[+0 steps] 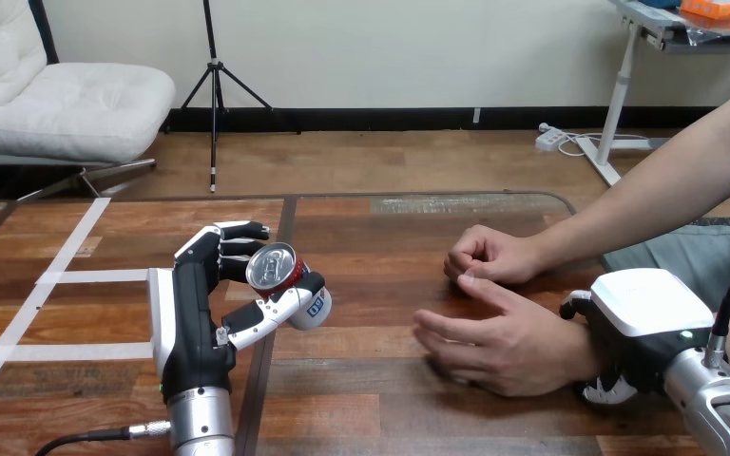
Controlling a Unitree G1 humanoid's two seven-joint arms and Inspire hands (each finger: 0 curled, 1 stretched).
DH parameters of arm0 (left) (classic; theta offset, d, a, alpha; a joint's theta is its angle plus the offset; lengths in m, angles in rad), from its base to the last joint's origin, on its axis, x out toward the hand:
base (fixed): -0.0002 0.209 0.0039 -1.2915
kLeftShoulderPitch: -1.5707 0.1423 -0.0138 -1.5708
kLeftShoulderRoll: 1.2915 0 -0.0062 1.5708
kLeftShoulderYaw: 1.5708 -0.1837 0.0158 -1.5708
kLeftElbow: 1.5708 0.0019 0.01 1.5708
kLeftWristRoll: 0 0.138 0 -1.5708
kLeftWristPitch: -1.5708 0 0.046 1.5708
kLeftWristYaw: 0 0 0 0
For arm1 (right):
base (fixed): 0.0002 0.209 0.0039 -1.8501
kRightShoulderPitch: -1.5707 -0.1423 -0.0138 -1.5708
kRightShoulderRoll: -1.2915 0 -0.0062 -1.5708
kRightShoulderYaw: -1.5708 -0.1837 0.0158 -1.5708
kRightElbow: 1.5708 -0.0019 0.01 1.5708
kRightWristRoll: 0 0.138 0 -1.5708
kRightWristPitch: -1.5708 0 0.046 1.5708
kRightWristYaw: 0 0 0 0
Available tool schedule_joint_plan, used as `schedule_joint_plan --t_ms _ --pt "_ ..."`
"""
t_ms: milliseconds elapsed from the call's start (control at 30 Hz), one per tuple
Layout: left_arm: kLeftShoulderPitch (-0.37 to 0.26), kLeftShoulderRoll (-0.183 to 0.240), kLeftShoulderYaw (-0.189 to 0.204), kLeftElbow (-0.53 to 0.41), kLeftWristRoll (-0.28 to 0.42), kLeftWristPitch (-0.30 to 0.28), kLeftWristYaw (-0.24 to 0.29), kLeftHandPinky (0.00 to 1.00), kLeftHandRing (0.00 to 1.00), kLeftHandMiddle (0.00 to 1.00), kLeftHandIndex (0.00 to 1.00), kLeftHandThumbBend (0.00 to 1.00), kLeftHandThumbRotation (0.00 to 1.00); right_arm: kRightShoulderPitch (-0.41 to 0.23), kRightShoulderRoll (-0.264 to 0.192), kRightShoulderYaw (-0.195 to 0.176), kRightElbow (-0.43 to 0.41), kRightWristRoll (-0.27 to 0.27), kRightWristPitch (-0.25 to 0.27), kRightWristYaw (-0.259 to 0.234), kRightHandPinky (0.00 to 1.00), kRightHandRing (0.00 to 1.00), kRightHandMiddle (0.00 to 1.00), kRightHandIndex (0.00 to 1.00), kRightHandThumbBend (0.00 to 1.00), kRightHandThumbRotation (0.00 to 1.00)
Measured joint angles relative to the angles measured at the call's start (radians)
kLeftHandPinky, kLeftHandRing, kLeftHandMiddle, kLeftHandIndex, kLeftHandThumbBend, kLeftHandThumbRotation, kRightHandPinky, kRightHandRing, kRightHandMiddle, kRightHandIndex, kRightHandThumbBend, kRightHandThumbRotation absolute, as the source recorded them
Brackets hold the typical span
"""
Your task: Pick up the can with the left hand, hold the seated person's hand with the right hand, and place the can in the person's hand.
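Observation:
A red can (278,270) with a silver top is held tilted above the wooden table (390,408), left of centre. My left hand (190,313) is shut on it, fingers curled behind it and the thumb across its front. The person's arms come in from the right. The person's nearer hand (494,344) lies palm down on the table. My right hand (642,328) sits at that hand's wrist, with the fingers over its far side and the thumb on its near side. The person's farther hand (488,255) rests loosely closed just behind.
White tape strips (67,275) cross the table's left part. A dark seam (285,223) runs front to back beside the can. About a hand's width separates the can from the person's nearer hand.

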Motion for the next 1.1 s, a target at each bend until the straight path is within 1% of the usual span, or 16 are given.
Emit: schedule_joint_plan --t_ms 100,200,233,267,300,367,433,533,600,700,800,1100 --pt "0.000 0.000 0.003 0.000 0.000 0.000 -0.002 0.50 0.44 0.46 0.55 0.71 0.00 -0.004 0.000 0.001 0.004 0.004 0.000 0.000 0.74 0.77 0.80 0.76 0.85 0.00" --pt "0.000 0.000 0.007 -0.001 0.000 0.000 -0.003 0.50 0.44 0.46 0.55 0.71 0.00 -0.005 0.000 0.001 0.006 0.008 0.001 -0.002 0.69 0.74 0.77 0.74 0.85 0.00" --pt "0.000 0.000 0.008 -0.001 0.000 0.000 -0.004 0.50 0.44 0.46 0.55 0.71 0.00 -0.005 0.000 0.001 0.007 0.009 0.001 -0.003 0.62 0.69 0.74 0.72 0.85 0.00" --pt "0.000 0.000 0.008 -0.001 0.000 0.000 -0.004 0.51 0.44 0.46 0.55 0.71 0.00 -0.005 0.000 0.001 0.007 0.010 0.001 -0.005 0.53 0.63 0.69 0.69 0.86 0.00" --pt "0.000 0.000 0.009 -0.001 0.000 0.000 -0.004 0.51 0.44 0.46 0.55 0.70 0.00 -0.005 0.000 0.002 0.008 0.011 0.001 -0.007 0.49 0.61 0.67 0.68 0.86 0.00" --pt "0.000 0.000 0.011 -0.001 0.000 0.000 -0.004 0.51 0.44 0.46 0.55 0.70 0.00 -0.005 0.000 0.003 0.010 0.012 0.001 -0.012 0.37 0.49 0.57 0.63 0.86 0.00" --pt "0.000 0.000 0.012 -0.001 0.000 0.000 -0.004 0.51 0.44 0.46 0.55 0.70 0.00 -0.006 0.000 0.005 0.015 0.013 0.000 -0.019 0.29 0.40 0.49 0.59 0.87 0.00" --pt "0.000 0.000 0.013 -0.001 0.000 0.000 -0.005 0.51 0.44 0.46 0.55 0.70 0.00 -0.007 0.000 0.007 0.024 0.017 -0.003 -0.032 0.18 0.28 0.38 0.53 0.87 0.00" --pt "0.000 0.000 0.014 -0.001 0.000 0.000 -0.005 0.51 0.45 0.46 0.55 0.70 0.00 -0.008 0.000 0.007 0.029 0.022 -0.005 -0.039 0.16 0.25 0.35 0.51 0.87 0.00" --pt "0.000 0.000 0.014 -0.001 0.000 0.000 -0.005 0.51 0.45 0.46 0.55 0.70 0.00 -0.009 0.000 0.007 0.035 0.032 -0.006 -0.047 0.15 0.25 0.36 0.50 0.86 0.00" --pt "0.000 0.000 0.015 -0.001 0.000 0.000 -0.005 0.51 0.45 0.46 0.55 0.70 0.00 -0.011 0.000 0.008 0.042 0.035 -0.007 -0.058 0.17 0.28 0.39 0.51 0.85 0.00" --pt "0.000 -0.001 0.016 -0.001 0.000 0.000 -0.009 0.51 0.45 0.46 0.55 0.70 0.00 -0.013 0.000 0.011 0.062 0.044 -0.020 -0.097 0.21 0.33 0.43 0.48 0.75 0.00"
